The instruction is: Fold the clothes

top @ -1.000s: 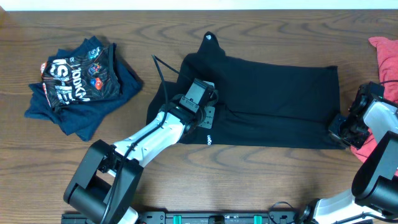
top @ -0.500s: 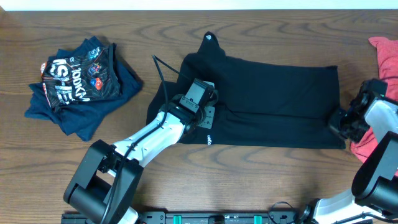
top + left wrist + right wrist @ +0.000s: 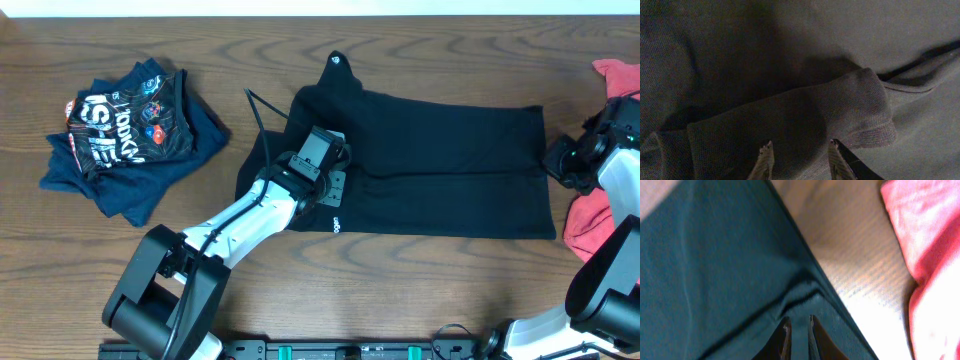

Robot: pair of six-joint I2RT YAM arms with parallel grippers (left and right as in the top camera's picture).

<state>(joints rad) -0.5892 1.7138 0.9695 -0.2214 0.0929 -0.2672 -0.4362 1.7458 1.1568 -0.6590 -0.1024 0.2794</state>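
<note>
T-shirt (image 3: 440, 160) black, flat, sleeve (image 3: 790, 115) folded in; left jaws parted above it, right jaws barely parted.

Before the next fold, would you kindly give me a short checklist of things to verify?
1. Black T-shirt spread on the table: ok.
2. Upper sleeve tucked in: not ok, it pokes past the top edge.
3. Left gripper gripping the fold: cannot tell, jaws apart over it.
4. Right gripper free of fabric: cannot tell, jaws slightly apart above the hem.
5. Coral-red garment apart from the T-shirt: ok.
</note>
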